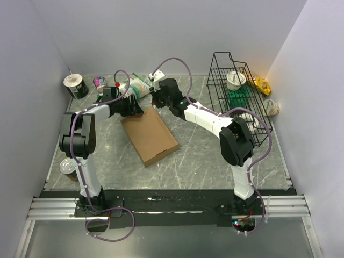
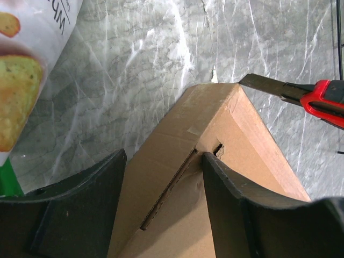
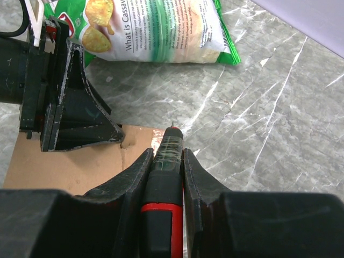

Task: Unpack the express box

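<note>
We see the box (image 1: 149, 135) lying flat and closed on the table (image 1: 215, 161), about mid-table and a little left of centre. It is turned at an angle, so one corner points toward the back wall. Both arms reach in to that far corner.

The left gripper (image 1: 134, 109) sits at the far left edge of the box. In its wrist view the jaws of the left gripper (image 2: 164, 158) stand wide, with the brown lid and its flap seam showing between the two black fingers (image 2: 80, 209). We cannot tell whether the fingers press on the cardboard.

The right gripper (image 1: 157, 99) comes in from the right side. Its wrist view shows the jaws of the right gripper (image 3: 167, 156) clamped narrow on a knife (image 3: 164, 183) with a red and black handle. The blade tip is right at the far edge of the box (image 3: 70, 166). From the left wrist, the knife (image 2: 301, 94) lies just beside the corner of the box (image 2: 172, 161).

A green-and-white chip bag (image 1: 137, 86) lies on the table just behind the box and apart from it. A black wire basket (image 1: 236, 102) stands at the right, well apart.
</note>
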`<state>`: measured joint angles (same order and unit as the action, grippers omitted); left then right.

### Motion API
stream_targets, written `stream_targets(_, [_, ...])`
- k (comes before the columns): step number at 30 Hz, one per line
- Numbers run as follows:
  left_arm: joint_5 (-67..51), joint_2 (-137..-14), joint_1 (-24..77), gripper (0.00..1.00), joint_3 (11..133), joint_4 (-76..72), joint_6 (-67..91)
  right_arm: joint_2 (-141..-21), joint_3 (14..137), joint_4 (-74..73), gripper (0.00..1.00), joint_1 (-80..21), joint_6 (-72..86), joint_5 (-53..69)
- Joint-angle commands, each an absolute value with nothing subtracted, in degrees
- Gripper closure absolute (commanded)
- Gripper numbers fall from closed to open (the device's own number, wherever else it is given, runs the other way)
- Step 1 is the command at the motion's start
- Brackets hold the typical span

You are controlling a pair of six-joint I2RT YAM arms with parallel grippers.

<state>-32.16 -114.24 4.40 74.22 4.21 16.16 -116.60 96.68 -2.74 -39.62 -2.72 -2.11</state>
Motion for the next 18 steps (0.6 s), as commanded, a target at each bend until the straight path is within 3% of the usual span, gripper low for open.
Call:
stream_targets(1, [-25.23, -118.30, 4.13, 0.37, 75.06, 7.91, 16.08, -115.31, 96.51, -3.78, 1.00, -39.99, -2.90, -2.28])
stream_targets(12, [-23.12, -118.39, 4.39, 0.41, 74.97, 7.47, 18.63, -114.87, 96.15, -6.50, 1.00, -40.25, -0.09, -3.25])
stream_targets(18, [-22.06, -118.47, 4.83, 0.48, 74.62, 7.29, 19.60, -115.92, 99.21, -10.80, 1.00, -40.34, 2.72, -3.25])
